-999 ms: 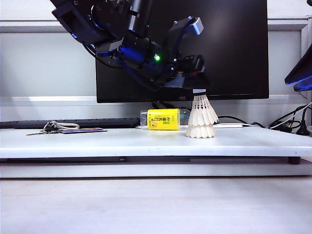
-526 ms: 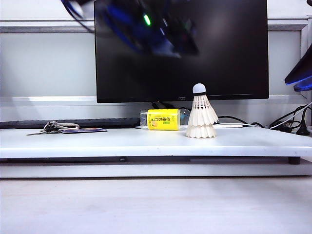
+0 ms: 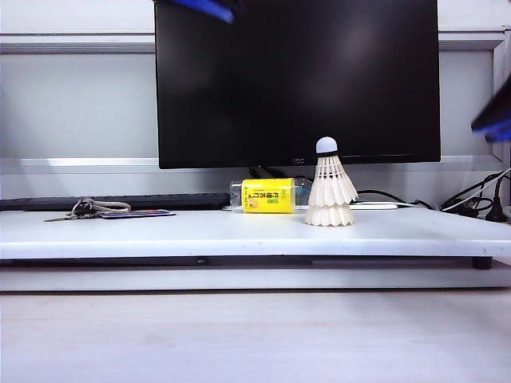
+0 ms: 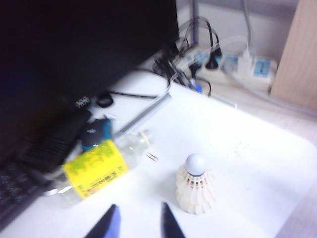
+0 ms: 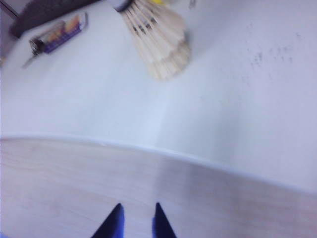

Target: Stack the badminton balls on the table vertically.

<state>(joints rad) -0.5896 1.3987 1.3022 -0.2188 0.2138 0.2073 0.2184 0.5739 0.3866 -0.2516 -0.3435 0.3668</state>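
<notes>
Two badminton balls (image 3: 330,191) stand stacked on the white table (image 3: 160,231), one cream feather skirt nested over the other, with the white cork tip (image 3: 326,145) on top. The left wrist view looks down on the stack (image 4: 195,188). My left gripper (image 4: 139,205) hovers above the table beside the stack, open, with nothing between its fingers. Only a blue blur of that arm (image 3: 204,6) shows at the exterior view's top edge. My right gripper (image 5: 138,204) hangs open and empty over the wooden floor in front of the table, far from the stack (image 5: 158,44).
A clear bottle with a yellow label (image 3: 267,195) lies just behind the stack. A large black monitor (image 3: 295,80) stands behind it. Keys and a card (image 3: 104,211) lie at the left. Cables (image 3: 471,203) and a power strip (image 4: 242,64) sit at the back right.
My left gripper let go of the top shuttlecock's cork tip and rose up out of the exterior view. The stack stays standing. The right arm has hardly moved.
</notes>
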